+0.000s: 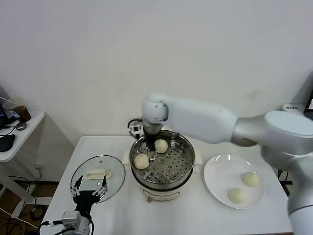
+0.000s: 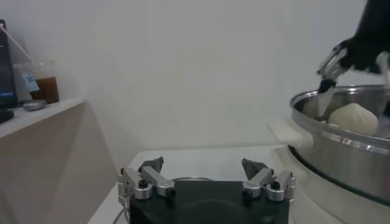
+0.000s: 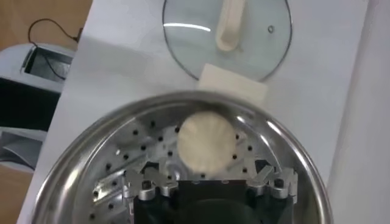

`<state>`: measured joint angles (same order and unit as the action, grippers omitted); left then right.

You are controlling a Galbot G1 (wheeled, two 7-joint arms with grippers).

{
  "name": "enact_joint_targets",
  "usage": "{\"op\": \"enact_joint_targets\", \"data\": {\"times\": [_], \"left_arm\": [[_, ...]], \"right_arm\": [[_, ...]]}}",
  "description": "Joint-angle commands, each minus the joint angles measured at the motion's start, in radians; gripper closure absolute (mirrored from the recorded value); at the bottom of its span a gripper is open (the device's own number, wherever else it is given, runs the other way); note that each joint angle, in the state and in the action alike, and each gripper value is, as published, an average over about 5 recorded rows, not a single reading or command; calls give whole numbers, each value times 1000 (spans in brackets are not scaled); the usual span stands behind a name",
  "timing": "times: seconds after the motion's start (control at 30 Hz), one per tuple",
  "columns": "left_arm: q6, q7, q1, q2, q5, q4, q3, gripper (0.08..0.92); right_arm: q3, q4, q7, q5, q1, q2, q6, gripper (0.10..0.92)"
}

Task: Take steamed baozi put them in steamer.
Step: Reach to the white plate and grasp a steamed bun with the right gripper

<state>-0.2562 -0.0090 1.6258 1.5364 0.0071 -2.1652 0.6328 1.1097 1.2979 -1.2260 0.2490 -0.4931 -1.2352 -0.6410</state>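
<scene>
1. White table (image 1: 117,147) against a plain white wall, with a side shelf off to the left carrying a cup of dark drink (image 1: 19,110).
2. Centre of the table: steamer (image 1: 188,169), steel walls and perforated tray exposed, lid off so that buns can drop straight in.
3. Glass lid (image 1: 116,171) laid flat just left of the pot, white handle up — parked out of the way of the loading path.
4. White plate (image 1: 215,178) to the right of the steamer, holding two baozi: one toward the back (image 1: 251,179), one nearer the front edge (image 1: 236,195). Both not yet moved.
5. Inside the steamer, two more baozi on the tray: one at the left side (image 1: 142,161), one toward the back (image 1: 161,145), set apart, probably to leave room for the rest.
6. Right gripper (image 1: 149,152) reaching down into the pot from above, just beside the left bun; in the right wrist view, jaws spread wide on either side of that bun (image 3: 205,143), nothing clamped — looks like a release on the tray.
7. Left gripper (image 1: 90,189) idle in mid-air at the near left, over the front edge of the lid, fingers (image 2: 145,181) apart and holding nothing.
8. Judged halfway through: two in, two left on the plate. Next likely need: lifting clear without nudging the placed bun.
</scene>
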Motion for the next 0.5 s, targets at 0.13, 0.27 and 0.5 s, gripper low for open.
{"op": "enact_joint_targets", "data": {"times": [0.13, 0.27, 0.5], "left_arm": [[-4, 6, 0, -3, -2, -1, 11, 177], [-7, 8, 2, -4, -3, 1, 14, 177], [-8, 8, 20, -2, 0, 3, 13, 177]], "right_arm": [[-62, 268, -138, -46, -135, 567, 161, 203], [-71, 309, -152, -95, -49, 755, 310, 203], [-286, 427, -175, -298, 342, 970, 380, 203]]}}
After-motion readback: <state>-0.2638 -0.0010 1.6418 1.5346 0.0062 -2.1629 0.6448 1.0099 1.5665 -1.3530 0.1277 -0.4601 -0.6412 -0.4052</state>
